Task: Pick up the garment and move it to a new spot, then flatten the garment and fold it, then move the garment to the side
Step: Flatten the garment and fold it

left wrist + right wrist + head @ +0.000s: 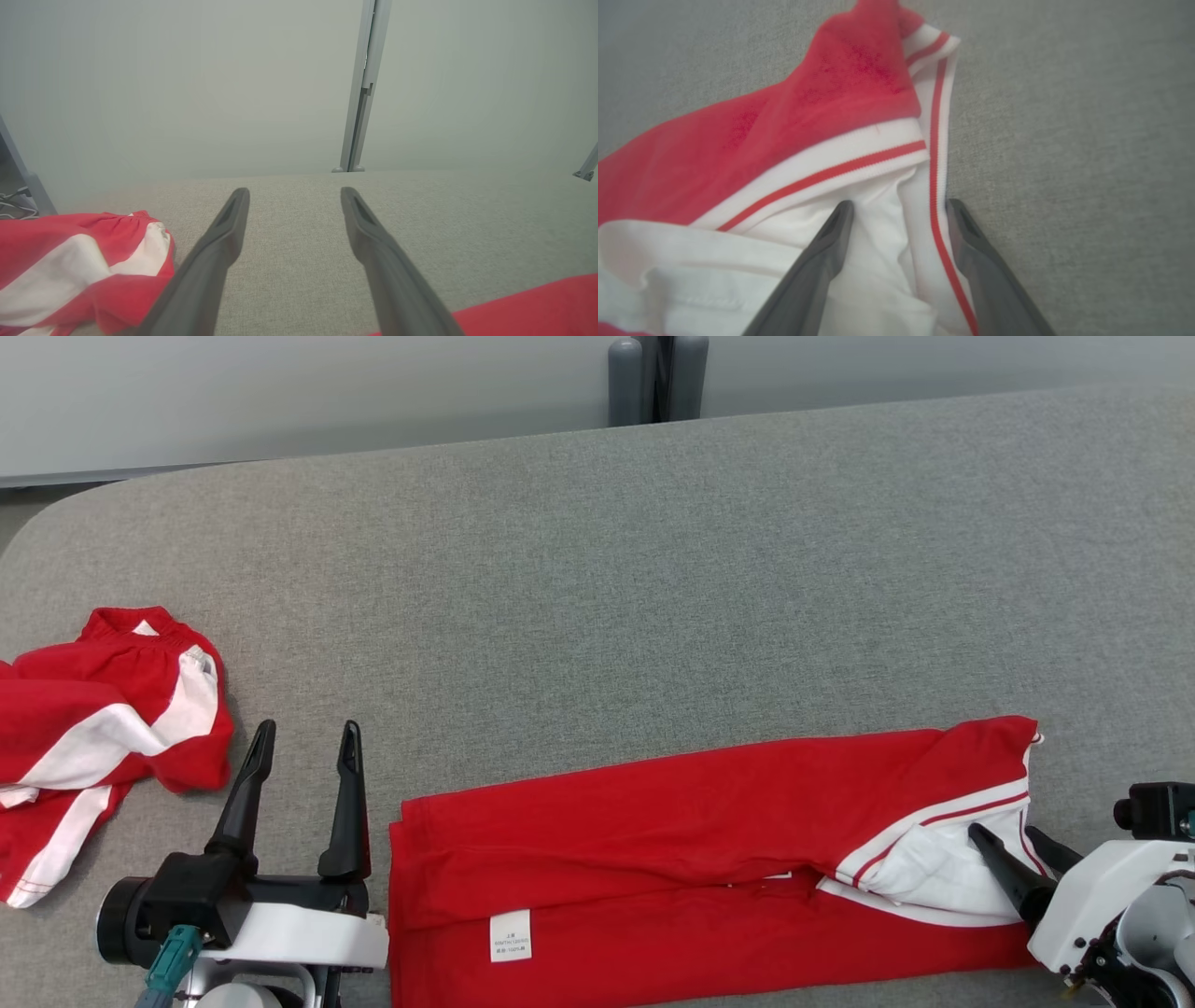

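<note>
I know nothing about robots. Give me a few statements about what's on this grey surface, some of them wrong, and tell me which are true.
1. Two red garments lie on the grey surface. True: a long garment and a crumpled garment.
2. The left tool is clamped on the crumpled garment. False: it is open, holds nothing and sits between the two garments.
3. The right tool is at the long garment's white-striped end. True.
4. The crumpled garment lies on the robot's right. False: it is on the robot's left.
5. A white label shows on the long garment. True.
</note>
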{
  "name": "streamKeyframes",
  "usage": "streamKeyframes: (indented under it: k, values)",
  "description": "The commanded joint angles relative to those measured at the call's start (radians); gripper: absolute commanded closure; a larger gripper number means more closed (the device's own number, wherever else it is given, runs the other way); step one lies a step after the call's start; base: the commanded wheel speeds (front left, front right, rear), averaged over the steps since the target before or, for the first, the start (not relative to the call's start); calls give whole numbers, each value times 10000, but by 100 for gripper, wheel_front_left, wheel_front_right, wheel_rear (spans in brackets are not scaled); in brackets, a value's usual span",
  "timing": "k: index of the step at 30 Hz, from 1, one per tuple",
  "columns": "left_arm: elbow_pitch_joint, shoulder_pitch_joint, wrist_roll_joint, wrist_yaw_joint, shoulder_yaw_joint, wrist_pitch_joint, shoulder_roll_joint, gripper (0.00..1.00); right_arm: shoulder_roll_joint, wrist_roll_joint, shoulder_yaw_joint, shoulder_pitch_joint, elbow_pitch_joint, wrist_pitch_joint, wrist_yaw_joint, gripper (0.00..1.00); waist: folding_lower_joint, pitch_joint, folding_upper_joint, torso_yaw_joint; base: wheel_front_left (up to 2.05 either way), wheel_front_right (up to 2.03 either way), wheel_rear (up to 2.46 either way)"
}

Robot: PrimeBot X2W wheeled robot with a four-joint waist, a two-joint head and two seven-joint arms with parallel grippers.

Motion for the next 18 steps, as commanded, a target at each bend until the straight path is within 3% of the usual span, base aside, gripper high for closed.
streamKeyframes:
  k: [1,9,10,11,12,18]
  values:
    - [-33,-68,65,-43,25,-24,32,0,390,127,449,254,66,254,80,0,0,-8,-1,-3,0,0,0]
    - [42,35,31,35,-115,-24,32,0,321,620,1170,342,-254,-206,80,2,0,-222,-1,51,0,0,0]
    - [45,54,24,45,-122,-24,32,0,276,668,1235,343,-238,-228,80,44,0,-249,-1,56,0,0,0]
    - [45,76,15,55,-131,-24,32,0,251,711,1301,334,-221,-257,80,66,0,-273,-1,61,0,0,0]
    - [47,95,4,62,-140,-24,32,0,223,754,1367,318,-222,-285,79,100,0,-297,-1,66,0,0,0]
    - [48,128,-53,106,-195,-24,31,0,-125,751,1441,-31,33,-714,39,100,0,-368,-1,81,0,0,0]
